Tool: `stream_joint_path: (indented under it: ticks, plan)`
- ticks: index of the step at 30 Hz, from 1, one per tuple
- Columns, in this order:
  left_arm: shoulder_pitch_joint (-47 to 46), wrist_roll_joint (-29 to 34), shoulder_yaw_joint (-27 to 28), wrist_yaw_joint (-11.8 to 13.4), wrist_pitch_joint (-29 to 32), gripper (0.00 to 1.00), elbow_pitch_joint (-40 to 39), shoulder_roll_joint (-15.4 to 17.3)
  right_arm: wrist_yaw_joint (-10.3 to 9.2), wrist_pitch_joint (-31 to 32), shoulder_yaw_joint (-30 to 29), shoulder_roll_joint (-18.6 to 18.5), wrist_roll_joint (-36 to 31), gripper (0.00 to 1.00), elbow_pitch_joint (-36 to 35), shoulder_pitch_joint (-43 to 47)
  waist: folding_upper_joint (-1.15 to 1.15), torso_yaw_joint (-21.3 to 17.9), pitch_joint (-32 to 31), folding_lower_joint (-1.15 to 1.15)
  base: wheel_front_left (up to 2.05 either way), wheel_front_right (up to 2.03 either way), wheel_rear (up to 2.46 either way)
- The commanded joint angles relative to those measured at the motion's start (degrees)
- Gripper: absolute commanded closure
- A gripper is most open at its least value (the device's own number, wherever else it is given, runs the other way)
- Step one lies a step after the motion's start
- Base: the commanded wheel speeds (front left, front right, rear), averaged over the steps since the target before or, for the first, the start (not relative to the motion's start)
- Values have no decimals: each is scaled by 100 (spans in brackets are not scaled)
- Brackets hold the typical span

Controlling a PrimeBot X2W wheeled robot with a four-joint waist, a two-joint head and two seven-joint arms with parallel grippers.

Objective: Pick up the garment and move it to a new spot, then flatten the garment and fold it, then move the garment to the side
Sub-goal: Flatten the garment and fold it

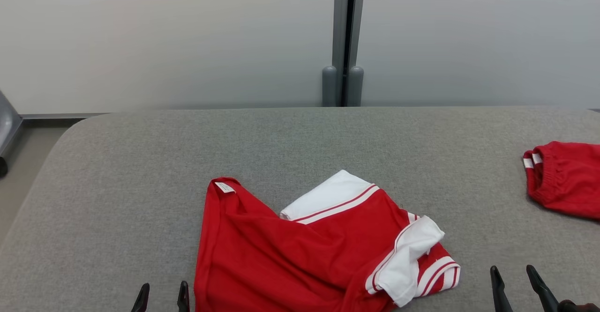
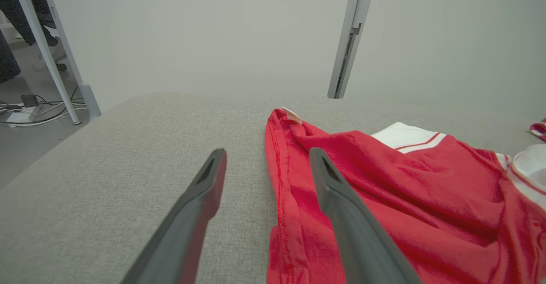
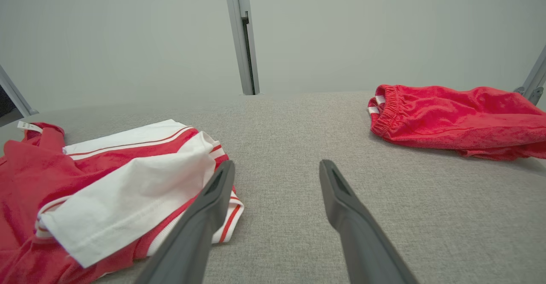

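The crumpled garment (image 1: pixel 300 251) lies at the lower centre of the head view (one white sleeve flopped across it), not held. The left gripper (image 1: pixel 164 285) and the right gripper (image 1: pixel 512 267) flank it, fingers apart and empty. This looks like the opening pick-up: each must reach in and pinch a cloth edge.

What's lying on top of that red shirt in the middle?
A white, red-striped sleeve lies folded over the right end of the red shirt. What is beneath that fold is hidden.
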Motion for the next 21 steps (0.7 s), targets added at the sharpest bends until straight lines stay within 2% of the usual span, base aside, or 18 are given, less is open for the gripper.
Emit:
stream_joint_path:
  ticks: [1,9,21]
  plan:
    - [133,113,110,-89,-24,0,-38,-32,-2,0,7,-3,31,0,-3,69,0,151,-104,0,0,0,0]
    - [370,399,443,-378,-25,0,9,-220,-2,0,103,29,58,0,84,113,0,313,-177,0,0,0,0]
    - [344,528,617,-515,-25,0,45,-310,-2,0,187,40,39,0,156,42,0,298,-241,0,0,0,0]
